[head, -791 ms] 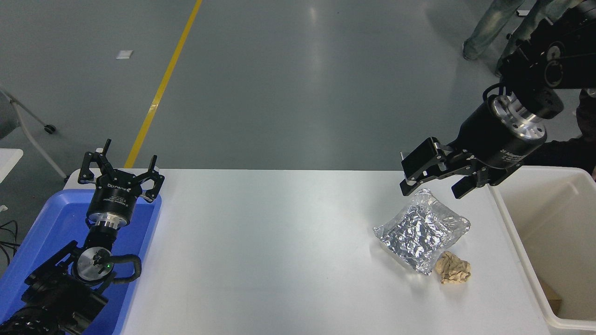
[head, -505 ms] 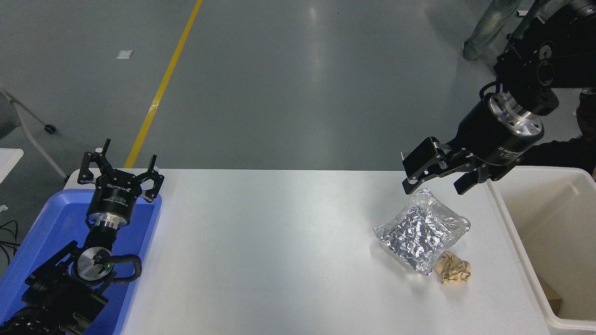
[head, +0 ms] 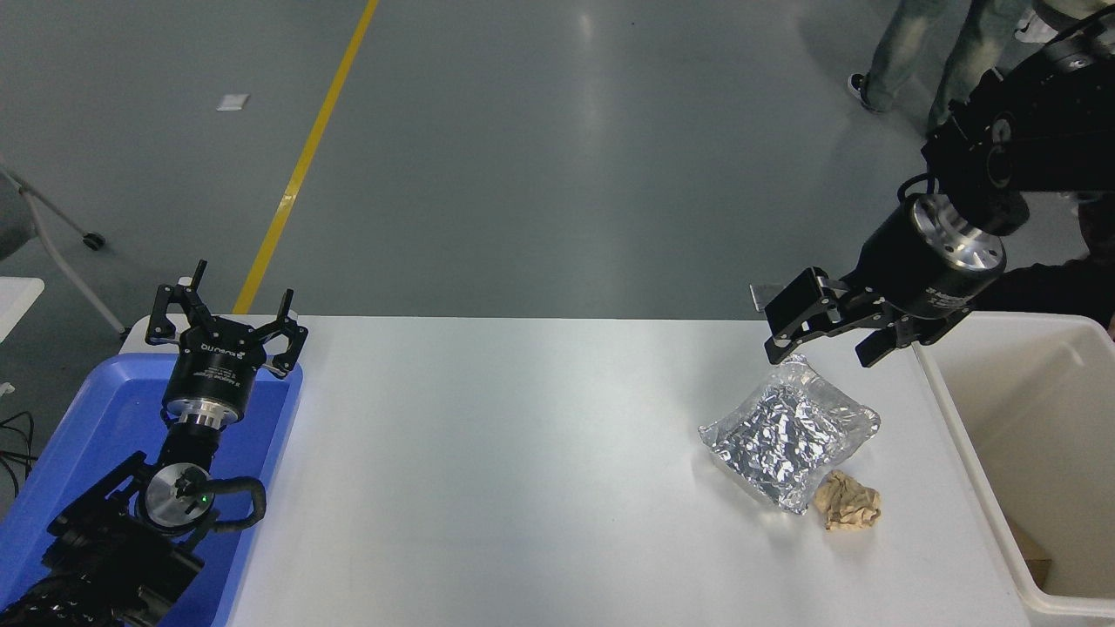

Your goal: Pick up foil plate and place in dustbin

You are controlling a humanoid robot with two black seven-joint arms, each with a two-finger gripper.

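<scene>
The right pincer [head: 827, 341] is held spread high above the foil plate [head: 788, 433], which lies flat on the desk [head: 523, 453] below and toward the robot, its long axis running diagonally; the left pincer [head: 225, 322], spread, is parked well apart

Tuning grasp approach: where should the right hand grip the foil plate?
Pinch the raised rim at the far corner of the foil plate, coming down from above. The right hand hangs open high above the plate, and the paper ball crowds the near edge. The thin, flat-lying rim suits a pinch.
</scene>
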